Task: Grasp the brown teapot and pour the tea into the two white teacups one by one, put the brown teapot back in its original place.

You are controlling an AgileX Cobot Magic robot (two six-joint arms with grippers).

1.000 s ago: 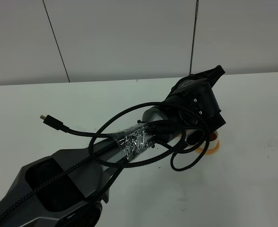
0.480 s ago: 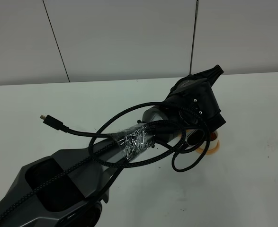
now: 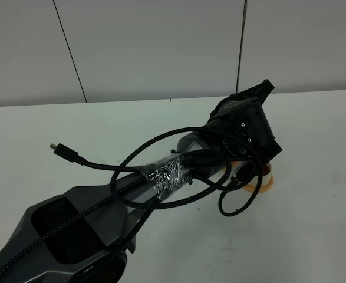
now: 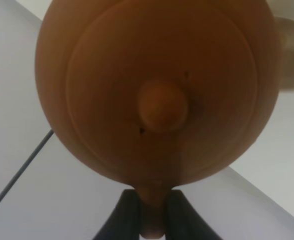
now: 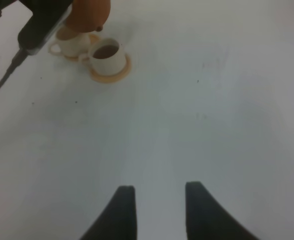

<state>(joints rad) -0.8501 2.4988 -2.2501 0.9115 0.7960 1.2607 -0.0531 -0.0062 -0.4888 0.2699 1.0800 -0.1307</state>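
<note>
1. The left gripper is clamped on the loop handle of the teapot, with a dark finger pressed against each side of it.
2. The teapot fills the left wrist view, with its lid on and the knob in the middle.
3. The full cup holds dark tea and stands on an orange saucer on the white table.
4. The second cup stands just beside the full cup, on the side towards the left arm.
5. The teapot hangs in the air near the full cup and right above the second cup. Whether tea is running out cannot be told.
6. The right gripper is well apart from the full cup. Its jaws stand apart over bare table with nothing between them.
7. In the high view the left arm hides part of the full cup. Some of the cup and of the saucer shows below the wrist.
8. A black cable loops along the arm, and its loose plug end sticks out far from the full cup.
</note>
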